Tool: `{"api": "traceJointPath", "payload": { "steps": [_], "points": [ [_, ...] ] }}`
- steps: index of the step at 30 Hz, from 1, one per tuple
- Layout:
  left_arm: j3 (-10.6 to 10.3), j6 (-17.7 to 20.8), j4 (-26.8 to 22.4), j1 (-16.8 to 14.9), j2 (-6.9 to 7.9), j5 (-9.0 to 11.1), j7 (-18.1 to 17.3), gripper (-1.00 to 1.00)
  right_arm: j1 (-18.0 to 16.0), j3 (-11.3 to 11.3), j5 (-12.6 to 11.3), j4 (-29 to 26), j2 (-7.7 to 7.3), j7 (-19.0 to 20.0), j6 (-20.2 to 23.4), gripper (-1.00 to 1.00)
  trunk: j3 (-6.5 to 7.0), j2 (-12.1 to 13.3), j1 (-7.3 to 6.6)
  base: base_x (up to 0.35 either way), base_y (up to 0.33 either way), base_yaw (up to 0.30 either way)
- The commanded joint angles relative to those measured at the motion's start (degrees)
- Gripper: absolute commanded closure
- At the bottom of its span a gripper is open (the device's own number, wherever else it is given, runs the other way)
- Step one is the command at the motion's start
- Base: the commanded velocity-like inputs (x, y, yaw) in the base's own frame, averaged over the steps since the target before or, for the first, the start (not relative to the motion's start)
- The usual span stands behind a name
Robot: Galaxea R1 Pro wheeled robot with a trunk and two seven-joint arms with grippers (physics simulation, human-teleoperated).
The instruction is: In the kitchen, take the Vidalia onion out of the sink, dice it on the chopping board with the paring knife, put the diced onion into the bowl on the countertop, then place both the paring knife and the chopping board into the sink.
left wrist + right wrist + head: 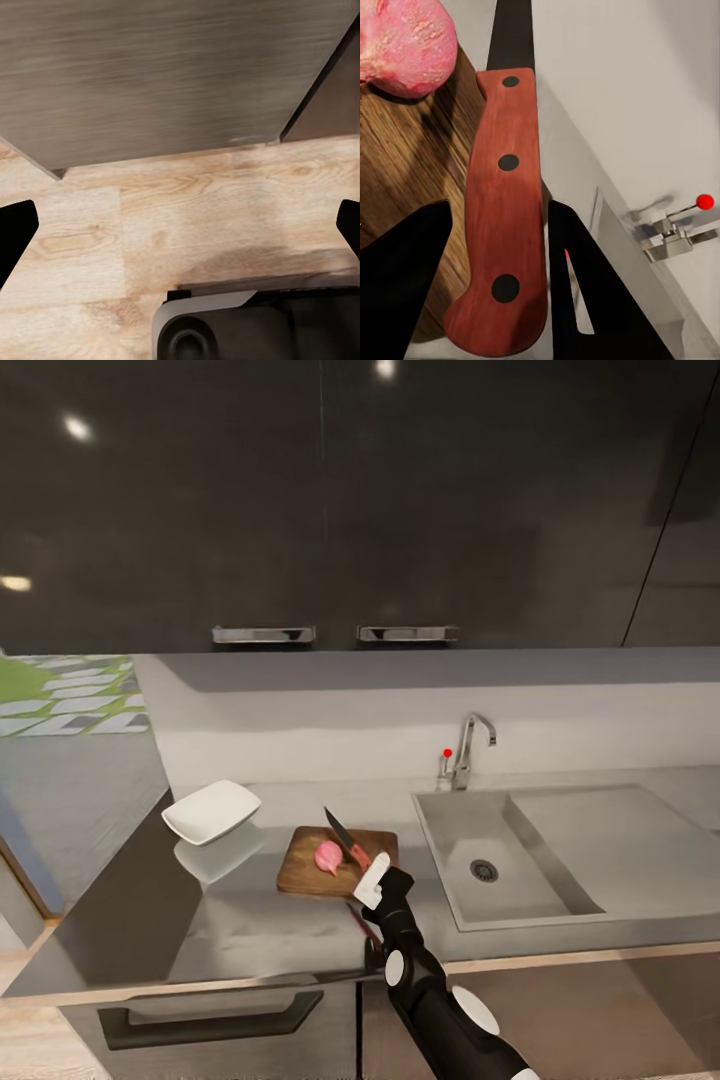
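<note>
On the countertop (250, 930) lies the chopping board (305, 868) with the pink onion (328, 856) resting on it. The paring knife (347, 838) is held above the board beside the onion, blade pointing to the backsplash. My right gripper (372, 882) grips the knife's red handle (506, 217), one finger (585, 292) on each side of it. The onion (405, 41) is just ahead. A white bowl (211, 810) stands left of the board. To the right, the sink (455, 880) holds nothing. My left gripper (180, 232) hangs open over the floor.
The chrome tap (470, 750) with its red knob (704, 201) stands behind the basin, and the drainboard (610, 840) lies to its right. Dark upper cabinets (340, 500) hang overhead. Below the left gripper are wooden floor (187, 217), a cabinet front (165, 67) and the robot's base (247, 330).
</note>
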Motion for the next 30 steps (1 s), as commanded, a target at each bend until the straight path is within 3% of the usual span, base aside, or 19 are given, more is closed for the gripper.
{"api": "traceJointPath", "payload": {
  "steps": [1, 8, 16, 30],
  "points": [
    [-0.2, -0.09, -0.05, -0.02, 0.06, 0.03, 0.28, -1.0, -0.06, 0.19, 0.51, -0.02, -0.02, -0.29, 0.53, 1.0, -0.21, -0.13, 0.04, 0.0, -0.01, 0.0],
    [-0.21, -0.08, -0.05, -0.01, 0.05, 0.03, 0.28, -1.0, -0.06, 0.21, 0.5, -0.02, 0.06, -0.26, 0.53, 1.0, -0.84, -0.13, 0.04, 0.0, 0.01, 0.0],
    [-0.21, -0.09, -0.05, -0.02, 0.07, 0.03, 0.28, -1.0, -0.06, 0.21, 0.44, -0.02, 0.07, -0.27, 0.53, 1.0, -1.56, -0.13, 0.04, 0.0, 0.177, 0.0],
    [-0.21, -0.02, 0.03, -0.03, 0.06, 0.03, 0.28, -1.0, -0.06, 0.21, 0.43, -0.02, 0.16, -0.24, 0.53, 1.0, -1.58, -0.13, 0.04, 0.0, 0.0, 0.0]
  ]
}}
